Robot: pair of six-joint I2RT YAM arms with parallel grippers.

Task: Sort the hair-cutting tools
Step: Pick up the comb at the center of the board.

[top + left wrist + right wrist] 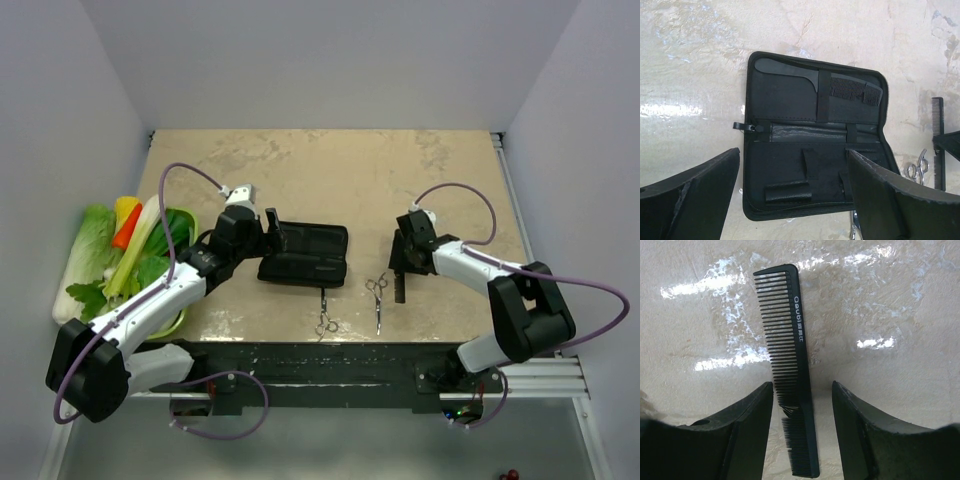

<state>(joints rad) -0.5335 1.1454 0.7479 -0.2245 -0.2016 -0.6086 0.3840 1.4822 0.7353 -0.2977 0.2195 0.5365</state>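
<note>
The right gripper [802,390] hangs low over a black comb [787,365] that lies flat on the counter [300,170], right of the middle and toward the near edge. Its fingers stand apart, one on each side of the comb's lower half. The teeth sit close by one finger, and bare counter shows between the spine and the other, so nothing is clamped.

The left gripper [794,165] is spread wide above the open black case [785,102] at the counter's middle and holds nothing. A second comb [855,91] sits under a strap inside the case.

Silver scissors [326,320] lie just off the case's near edge, and the second scissors [378,295] lie just beside the black comb.
</note>
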